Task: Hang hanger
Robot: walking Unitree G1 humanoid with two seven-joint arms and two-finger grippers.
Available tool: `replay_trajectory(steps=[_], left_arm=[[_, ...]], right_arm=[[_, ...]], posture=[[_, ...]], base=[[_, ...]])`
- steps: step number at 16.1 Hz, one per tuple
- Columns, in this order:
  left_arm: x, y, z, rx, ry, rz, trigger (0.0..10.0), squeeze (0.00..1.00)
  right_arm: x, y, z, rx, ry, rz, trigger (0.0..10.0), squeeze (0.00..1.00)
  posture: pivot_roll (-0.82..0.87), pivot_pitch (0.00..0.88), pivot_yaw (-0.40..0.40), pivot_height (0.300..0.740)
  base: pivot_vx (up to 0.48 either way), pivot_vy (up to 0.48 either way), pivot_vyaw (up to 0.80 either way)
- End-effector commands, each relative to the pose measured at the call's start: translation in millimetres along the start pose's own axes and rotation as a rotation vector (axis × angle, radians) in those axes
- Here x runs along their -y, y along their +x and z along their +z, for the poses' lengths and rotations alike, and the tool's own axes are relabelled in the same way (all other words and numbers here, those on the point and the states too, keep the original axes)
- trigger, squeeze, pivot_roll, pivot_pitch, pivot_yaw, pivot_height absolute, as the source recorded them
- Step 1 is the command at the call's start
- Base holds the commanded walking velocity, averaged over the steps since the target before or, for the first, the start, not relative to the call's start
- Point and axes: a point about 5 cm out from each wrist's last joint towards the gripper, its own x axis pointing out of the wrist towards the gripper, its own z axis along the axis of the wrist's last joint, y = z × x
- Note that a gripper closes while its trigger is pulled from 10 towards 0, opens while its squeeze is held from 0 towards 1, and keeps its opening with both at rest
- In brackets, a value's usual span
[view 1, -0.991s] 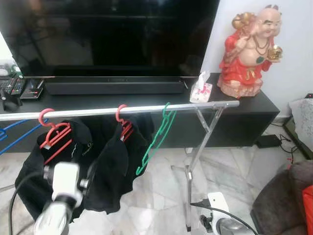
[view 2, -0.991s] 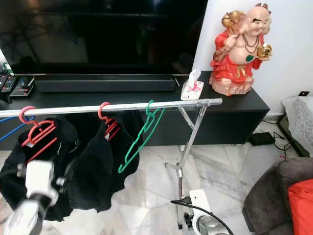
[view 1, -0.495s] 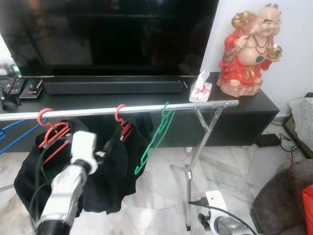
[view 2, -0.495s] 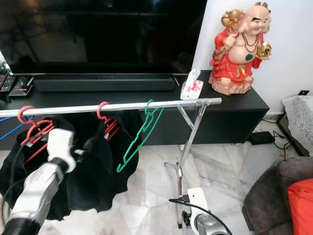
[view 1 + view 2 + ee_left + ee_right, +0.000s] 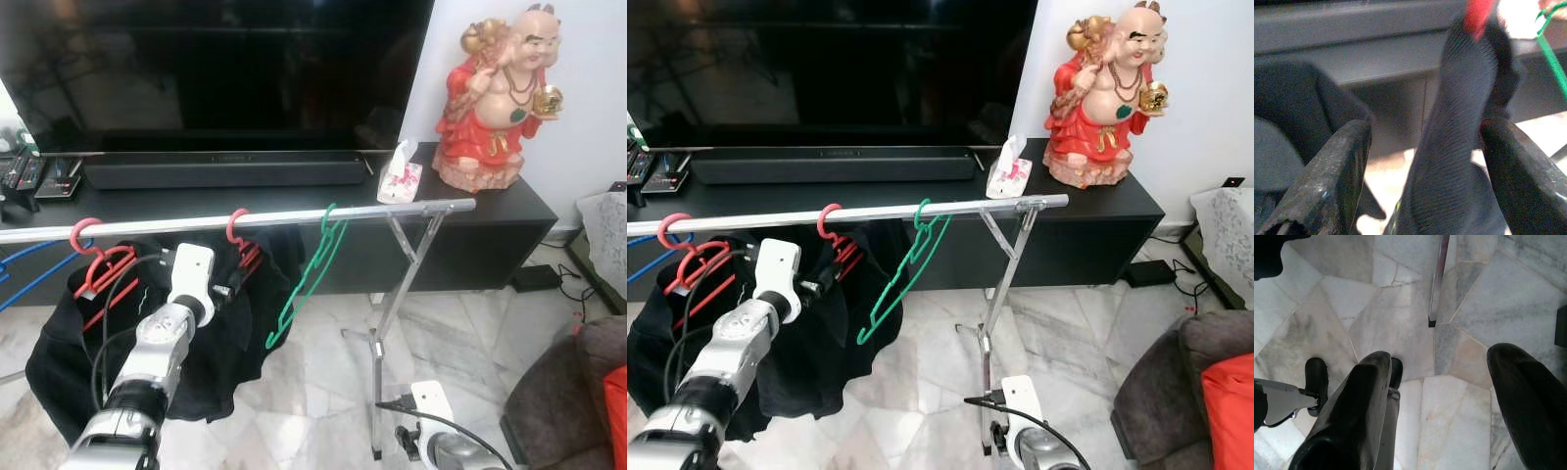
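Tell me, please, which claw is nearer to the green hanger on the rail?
Left. The left claw is raised at the black garment just beside the green hanger; the right claw hangs low over the marble floor, well below it.

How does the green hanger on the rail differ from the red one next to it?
The green hanger is bare and thin, hanging tilted; the red hanger is thicker and carries a black garment. The left gripper reaches to the red one's garment; the green hangs untouched. Both hook over the silver rail.

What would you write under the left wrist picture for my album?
The left hand, open, reaches around a black garment on a red hanger.
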Motion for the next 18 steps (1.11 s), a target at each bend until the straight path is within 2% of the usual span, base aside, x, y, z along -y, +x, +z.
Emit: replay_trajectory(steps=[1, 6, 7, 8, 9, 18], left_arm=[[2.3, 4.2, 0.1, -0.011, -0.01, -0.007, 10.0, 0.0], [3.7, 9.6, -2.3, -0.041, -0.014, -0.013, 10.0, 0.0], [4.5, 9.8, -3.0, -0.04, -0.02, -0.016, 4.9, 0.0], [4.6, 10.1, -3.3, -0.041, -0.023, -0.015, 0.4, 0.0], [4.8, 10.4, -3.2, -0.039, -0.023, -0.016, 0.0, 0.0], [6.9, 12.2, -1.5, -0.028, -0.011, -0.041, 0.0, 0.0]], right_arm=[[0.3, 0.0, 1.6, 0.007, 0.006, -0.003, 10.0, 0.0], [-0.3, 0.1, 2.6, 0.01, 0.004, -0.001, 10.0, 0.0], [-0.5, 0.1, 2.8, 0.012, 0.006, 0.0, 10.0, 0.0], [-0.5, 0.1, 2.8, 0.013, 0.007, 0.0, 10.0, 0.0], [-0.5, 0.1, 2.8, 0.013, 0.007, -0.001, 10.0, 0.0], [-0.3, 0.0, 3.3, 0.012, 0.004, 0.001, 10.0, 0.0]], posture=[[-0.05, 0.0, -0.045, 0.74], [-0.05, 0.0, -0.042, 0.74], [-0.06, 0.0, -0.04, 0.74], [-0.06, 0.0, -0.04, 0.74], [-0.06, 0.0, -0.04, 0.74], [-0.07, 0.0, -0.036, 0.74]], base=[[0.0, 0.0, 0.0], [0.0, 0.0, 0.0], [0.0, 0.0, 0.0], [0.0, 0.0, 0.0], [0.0, 0.0, 0.0], [0.0, 0.0, 0.0]])
